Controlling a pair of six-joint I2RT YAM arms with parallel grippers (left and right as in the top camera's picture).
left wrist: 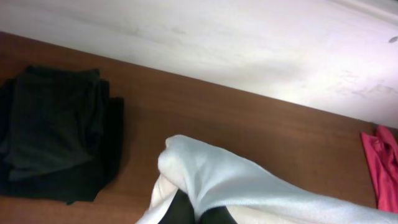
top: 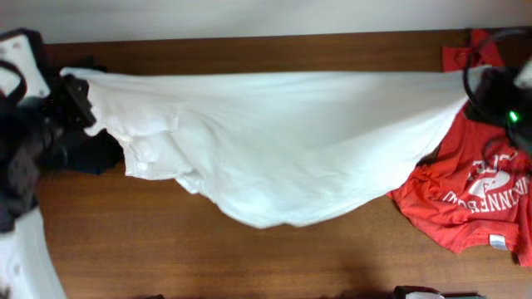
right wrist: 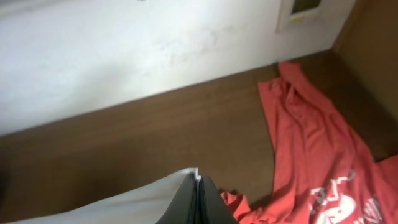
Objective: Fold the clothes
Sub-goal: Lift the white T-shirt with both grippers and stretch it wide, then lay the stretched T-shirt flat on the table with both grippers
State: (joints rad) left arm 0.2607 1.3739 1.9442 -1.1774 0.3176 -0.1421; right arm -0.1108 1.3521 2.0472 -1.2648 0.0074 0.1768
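White shirt between black pile, red shirt

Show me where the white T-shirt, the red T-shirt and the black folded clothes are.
white T-shirt (top: 283, 141), overhead view, middle of the stretched cloth.
red T-shirt (top: 449, 199), overhead view, plain cloth left of the lettering.
black folded clothes (left wrist: 56, 137), left wrist view, top of the stack.
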